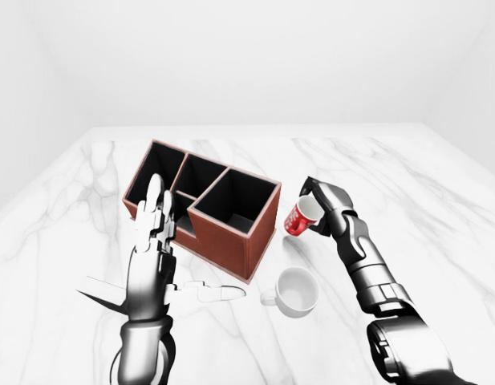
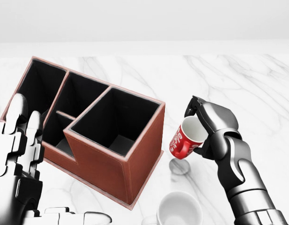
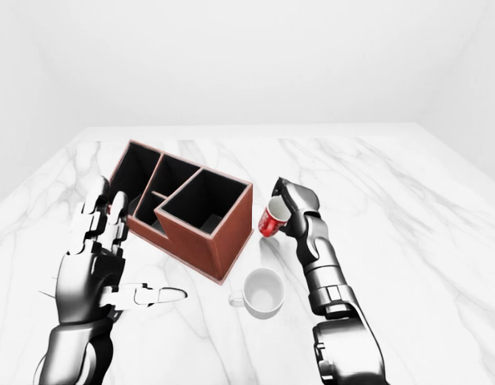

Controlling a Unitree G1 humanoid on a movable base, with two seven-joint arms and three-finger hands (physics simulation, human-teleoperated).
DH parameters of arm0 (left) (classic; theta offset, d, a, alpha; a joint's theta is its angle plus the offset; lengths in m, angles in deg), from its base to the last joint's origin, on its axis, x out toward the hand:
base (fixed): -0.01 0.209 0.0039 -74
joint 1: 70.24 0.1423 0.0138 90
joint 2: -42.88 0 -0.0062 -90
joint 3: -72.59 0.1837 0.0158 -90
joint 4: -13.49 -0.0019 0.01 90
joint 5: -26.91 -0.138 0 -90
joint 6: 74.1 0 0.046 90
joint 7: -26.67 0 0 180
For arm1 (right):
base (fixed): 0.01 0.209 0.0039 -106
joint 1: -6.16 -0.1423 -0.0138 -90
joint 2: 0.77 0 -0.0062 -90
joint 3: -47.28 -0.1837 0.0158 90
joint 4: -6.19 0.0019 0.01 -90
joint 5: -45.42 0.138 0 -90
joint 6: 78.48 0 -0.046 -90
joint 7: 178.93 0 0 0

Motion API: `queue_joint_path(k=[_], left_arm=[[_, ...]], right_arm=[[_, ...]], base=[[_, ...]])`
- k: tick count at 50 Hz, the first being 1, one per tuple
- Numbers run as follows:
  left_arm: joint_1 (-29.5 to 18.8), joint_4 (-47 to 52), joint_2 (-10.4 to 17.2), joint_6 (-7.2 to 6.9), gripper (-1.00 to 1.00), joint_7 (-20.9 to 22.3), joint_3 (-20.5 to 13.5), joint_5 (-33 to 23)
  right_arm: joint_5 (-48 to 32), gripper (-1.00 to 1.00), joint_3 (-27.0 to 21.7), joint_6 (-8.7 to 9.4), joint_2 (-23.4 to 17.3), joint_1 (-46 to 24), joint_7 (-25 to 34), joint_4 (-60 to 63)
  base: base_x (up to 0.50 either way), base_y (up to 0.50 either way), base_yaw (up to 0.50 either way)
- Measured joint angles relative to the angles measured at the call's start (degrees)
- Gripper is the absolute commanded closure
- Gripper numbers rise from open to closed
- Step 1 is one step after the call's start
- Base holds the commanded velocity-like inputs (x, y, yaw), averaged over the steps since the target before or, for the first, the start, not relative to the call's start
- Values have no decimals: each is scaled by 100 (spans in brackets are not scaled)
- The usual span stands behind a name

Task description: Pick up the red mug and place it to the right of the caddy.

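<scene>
The red mug (image 2: 186, 138) hangs tilted just above the marble table, with my right hand (image 2: 203, 124) shut on its rim and side. It sits close to the right wall of the brown caddy (image 2: 95, 129), whose black compartments are open at the top. A small shadow lies on the table under the mug. My left hand (image 2: 20, 154) stands open at the left edge of the head view, fingers spread, beside the caddy's left end.
A white mug (image 2: 179, 210) stands on the marble table (image 2: 238, 79) below the red one, near the bottom of the head view. The table stretches wide to the right and toward the top.
</scene>
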Motion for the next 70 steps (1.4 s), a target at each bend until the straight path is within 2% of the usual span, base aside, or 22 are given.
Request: queue_joint_path(k=[23, 56, 70], left_arm=[[-23, 220, -5, 0, -100, 17, -8, -1], [6, 182, -3, 0, -100, 26, -18, 25], [4, 270, 1, 0, -100, 26, 7, 17]], right_arm=[[20, 100, 178, 0, 19, -319, -502, -993], [-921, 100, 480, 0, 227, -554, -1255, -2010], [-982, 100, 490, 0, 270, -651, -1473, -2353]], base=[[0, 0, 0], [0, 0, 0], [0, 0, 0]])
